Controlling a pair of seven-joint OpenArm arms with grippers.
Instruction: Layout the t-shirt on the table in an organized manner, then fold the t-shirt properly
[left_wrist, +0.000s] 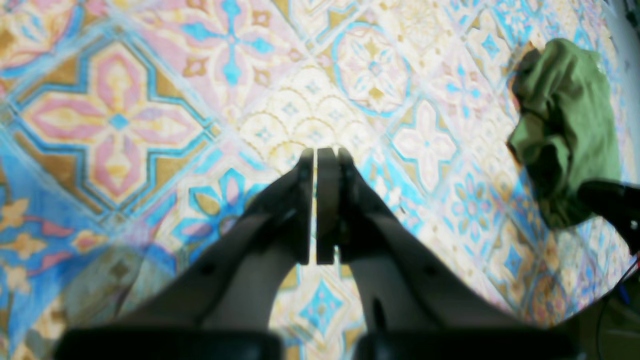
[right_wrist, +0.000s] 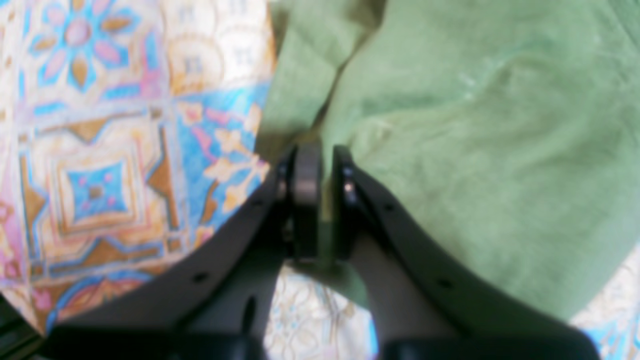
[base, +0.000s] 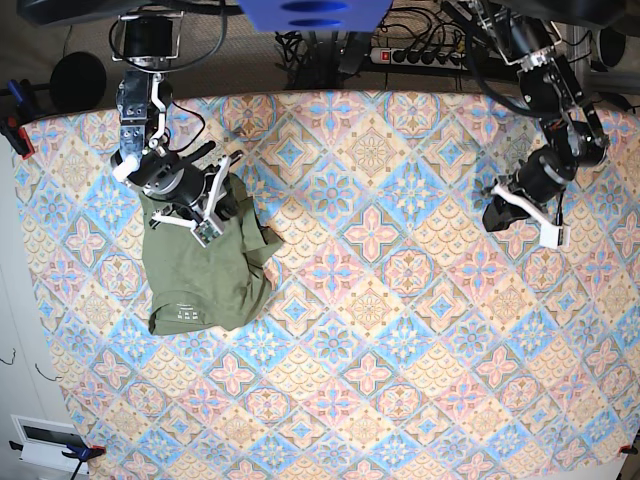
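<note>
The olive-green t-shirt (base: 205, 275) lies crumpled in a bunched heap on the left part of the patterned table (base: 370, 330). My right gripper (base: 228, 198) sits at the heap's upper edge. In the right wrist view this gripper (right_wrist: 320, 150) is shut just above the t-shirt (right_wrist: 475, 150), with green cloth showing between the pads. My left gripper (base: 492, 215) hovers over bare table at the right, far from the shirt. Its jaws (left_wrist: 316, 152) are shut with nothing in them. The left wrist view shows the t-shirt (left_wrist: 565, 125) at its far right edge.
A power strip (base: 420, 55) and cables lie beyond the table's far edge. Clamps (base: 15, 130) hold the cloth at the left edge. A white box (base: 45, 440) sits off the near left corner. Patterned table (left_wrist: 120, 120) fills the space between the arms.
</note>
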